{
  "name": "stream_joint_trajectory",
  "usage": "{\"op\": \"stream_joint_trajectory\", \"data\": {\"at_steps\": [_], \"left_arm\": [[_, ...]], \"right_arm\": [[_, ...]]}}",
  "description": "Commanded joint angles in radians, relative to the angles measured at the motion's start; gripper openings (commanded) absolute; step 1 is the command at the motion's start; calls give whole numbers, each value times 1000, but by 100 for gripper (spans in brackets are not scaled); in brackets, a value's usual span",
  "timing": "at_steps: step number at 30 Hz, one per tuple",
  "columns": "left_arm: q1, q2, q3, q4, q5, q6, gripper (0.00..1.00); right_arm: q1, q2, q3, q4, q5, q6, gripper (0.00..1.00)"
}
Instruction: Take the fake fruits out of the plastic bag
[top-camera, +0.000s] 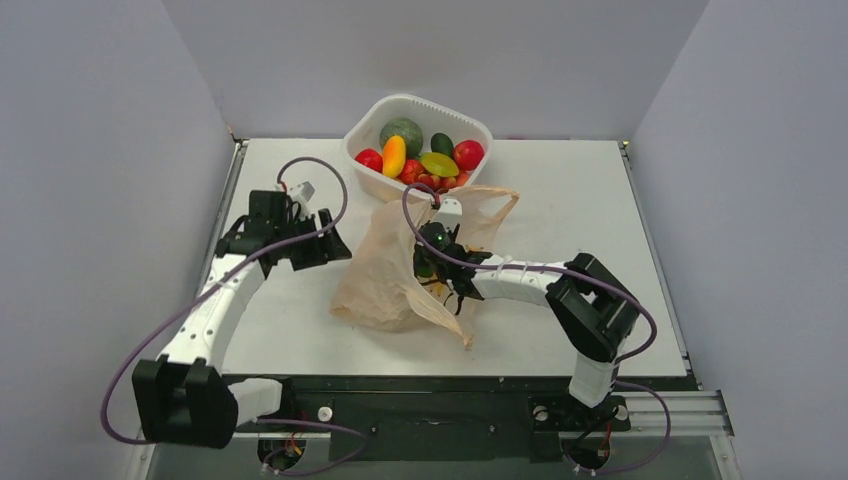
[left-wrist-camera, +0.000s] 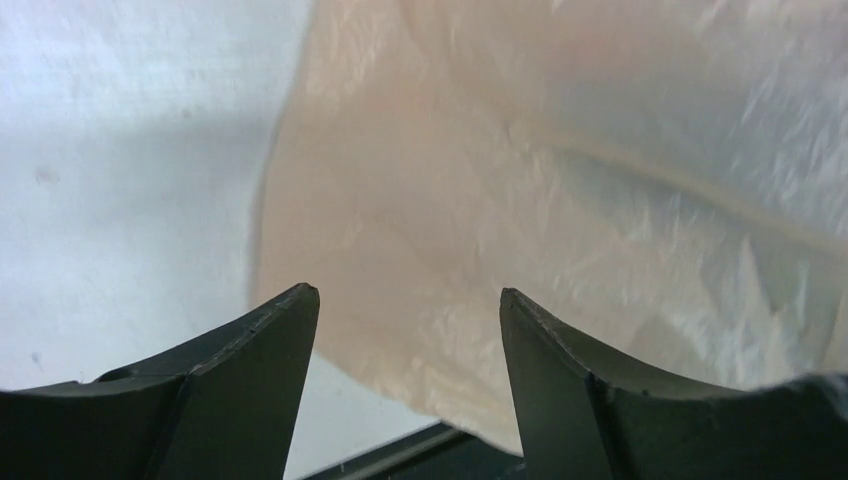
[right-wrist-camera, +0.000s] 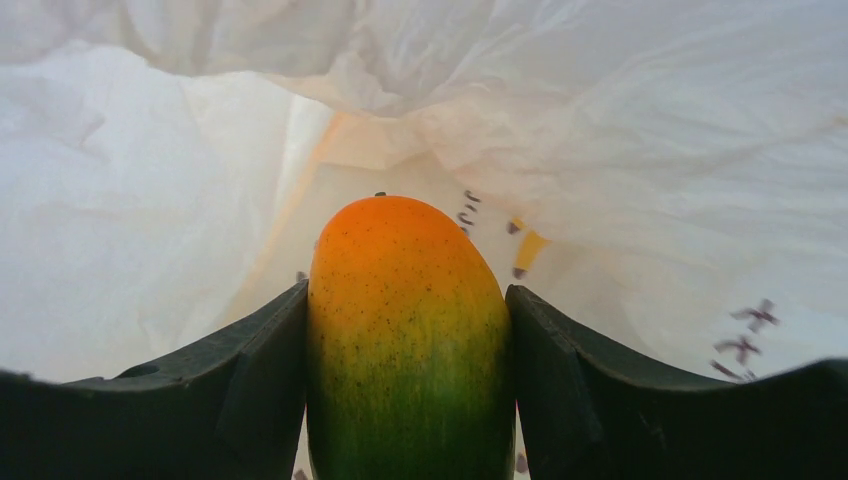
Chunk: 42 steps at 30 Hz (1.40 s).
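**Item 1, fruit in hand.** An orange-and-green fruit (right-wrist-camera: 408, 340), orange at the far tip and speckled green toward the wrist, stands between the fingers (right-wrist-camera: 250, 385) of my right pincer (right-wrist-camera: 406, 292). Both pads press its sides. The pincer is closed to the fruit's width and has hold of it.

**Item 2, plastic bag (top-camera: 385, 275).** Thin, crinkled and peach-tinted, it lies crumpled on the bench. My right pincer is inside it, with film all round and above the fruit. Small printed marks show just past the fingertips, to their right.

**Item 3, left pincer (left-wrist-camera: 408, 292).** The jaws stand well apart with nothing between them, and it grips nothing. The bag's outer skin fills the view just ahead of the tips. I cannot tell whether they touch it. From above, this pincer sits at the bag's left edge.

**Item 4, remaining fake fruits.** All are beyond both pincers in a white tub (top-camera: 480, 128) at the bench's far edge. The bag's far end lies just beside the tub.
- red pieces (top-camera: 369, 158)
- an orange-yellow oval (top-camera: 394, 155)
- a yellow-green one (top-camera: 439, 164)
- a dark-green melon (top-camera: 401, 132)

**Item 5, bench (top-camera: 600, 220).** It is white and flat. A bare stretch shows left of my left pincer's tips. A black rail (top-camera: 440, 405) on the near side carries both arm bases.

**Item 6, room.** Plain pale grey walls (top-camera: 100, 150) stand on three sides. Purple cables (top-camera: 330, 175) loop along each arm.
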Motion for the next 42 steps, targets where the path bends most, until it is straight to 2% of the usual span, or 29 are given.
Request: {"op": "stream_joint_trajectory", "data": {"at_steps": [1, 5, 9, 13, 17, 20, 22, 26, 29, 31, 36, 39, 42], "left_arm": [[-3, -199, -147, -30, 53, -65, 65], [-4, -355, -219, -89, 39, -76, 66], [-4, -456, -224, -164, 45, -68, 66], [-5, -531, -260, -163, 79, -85, 66], [-6, -561, -272, -153, 97, -85, 66], [-6, -588, -278, -123, 227, -69, 67], [-11, -631, -309, -1, 347, -119, 68], [-69, -725, -375, 221, 401, -284, 71], [-147, -749, -407, 367, 362, -421, 72], [-231, -739, -397, 399, 282, -444, 72], [-335, -621, -345, 451, 195, -458, 73], [-383, -540, -307, 447, 132, -449, 73], [-398, -458, -252, 320, 45, -415, 73]], "right_arm": [[-25, -73, 51, -260, -57, -117, 0], [-37, -118, 94, -485, -35, -202, 0], [-53, -236, 29, -551, -47, -238, 0], [-81, -350, -10, -613, -68, -299, 0], [-115, -424, -54, -583, -201, -371, 0], [-126, -441, -68, -545, -245, -367, 0], [-127, -431, -62, -498, -282, -328, 0], [-124, -395, -47, -307, -408, -211, 0], [-102, -369, -30, -206, -438, -162, 0], [-83, -357, -10, -162, -445, -145, 0], [-44, -339, 19, -72, -451, -84, 0], [-18, -312, 65, -72, -461, -81, 0], [-10, -309, 80, -95, -446, -83, 0]]}}
